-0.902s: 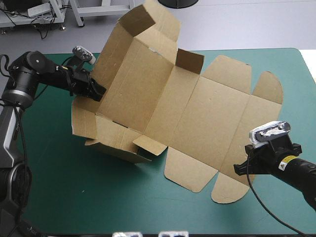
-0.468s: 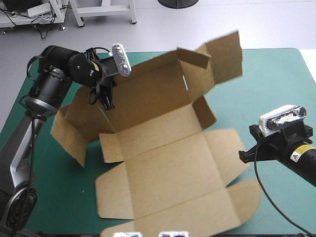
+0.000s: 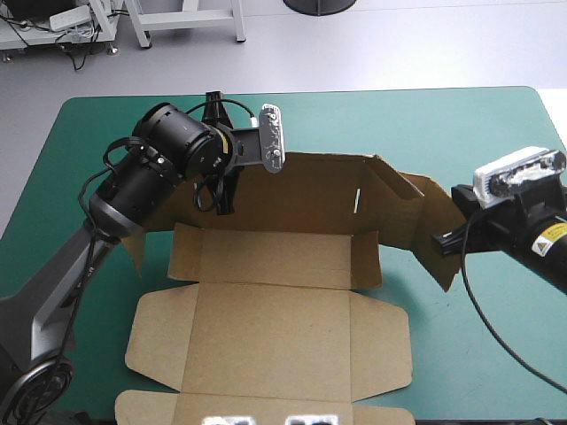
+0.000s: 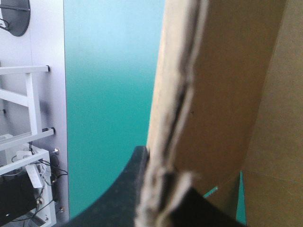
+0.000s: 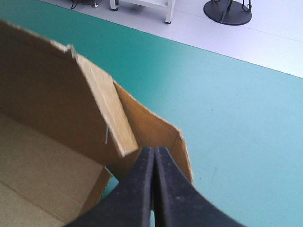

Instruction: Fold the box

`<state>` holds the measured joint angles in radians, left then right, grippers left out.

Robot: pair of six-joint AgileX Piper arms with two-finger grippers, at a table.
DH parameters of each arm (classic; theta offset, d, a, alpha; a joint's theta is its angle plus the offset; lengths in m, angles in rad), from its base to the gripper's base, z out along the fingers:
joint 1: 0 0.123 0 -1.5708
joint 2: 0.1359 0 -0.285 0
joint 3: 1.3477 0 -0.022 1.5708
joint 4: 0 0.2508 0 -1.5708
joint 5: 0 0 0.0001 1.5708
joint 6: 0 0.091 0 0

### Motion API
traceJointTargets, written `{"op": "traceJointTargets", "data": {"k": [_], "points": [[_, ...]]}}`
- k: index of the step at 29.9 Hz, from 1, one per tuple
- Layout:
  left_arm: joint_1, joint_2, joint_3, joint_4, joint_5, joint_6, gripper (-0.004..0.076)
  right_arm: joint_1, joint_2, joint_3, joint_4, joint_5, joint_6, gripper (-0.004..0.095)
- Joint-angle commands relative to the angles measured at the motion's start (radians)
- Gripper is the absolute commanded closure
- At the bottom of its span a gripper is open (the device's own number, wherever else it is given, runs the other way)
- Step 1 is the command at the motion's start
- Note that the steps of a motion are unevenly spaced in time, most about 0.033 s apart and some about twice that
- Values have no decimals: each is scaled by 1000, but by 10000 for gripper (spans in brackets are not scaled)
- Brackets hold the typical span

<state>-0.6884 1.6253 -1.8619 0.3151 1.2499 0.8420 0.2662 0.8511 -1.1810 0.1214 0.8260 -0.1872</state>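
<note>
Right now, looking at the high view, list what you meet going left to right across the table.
left tool, clamped on the raised wall → box → right tool, at the wall's right end

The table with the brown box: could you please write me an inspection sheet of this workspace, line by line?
Surface: teal-green cover, no stain or tear seen.
Job's things: brown box, half formed; back wall raised, front panels flat toward the near edge.
Clutter: nothing seen.
Grippers: left gripper, jaws shut on the back wall's upper edge; right gripper, jaws shut, tip at the right end flap, contact unclear.
Cables: black ones along both arms, more by the rack at the top left.
Surroundings: white metal rack and black round stand base beyond the far edge.
</note>
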Motion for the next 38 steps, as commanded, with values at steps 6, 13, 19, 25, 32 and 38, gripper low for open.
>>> {"op": "traceJointTargets", "data": {"k": [6, 13, 19, 25, 32, 38], "points": [[-92, -51, -33, 62, -113, -70, 733, -2, 171, -254, -51, -21, -19, 928], [-175, -51, -33, 256, -267, -166, 733, -2, 310, -406, -51, 26, -31, 928], [-192, -52, -22, 413, -353, -201, 733, -2, 354, -464, -45, 50, -45, 928], [-192, -53, 120, 656, -454, -368, 733, -2, 354, -465, -47, 44, -49, 928], [-192, -53, 323, 877, -528, -639, 733, -2, 366, -465, -62, 42, -45, 928], [-190, -79, 481, 981, -542, -855, 733, -27, 415, -465, -50, 51, -37, 928]]}}
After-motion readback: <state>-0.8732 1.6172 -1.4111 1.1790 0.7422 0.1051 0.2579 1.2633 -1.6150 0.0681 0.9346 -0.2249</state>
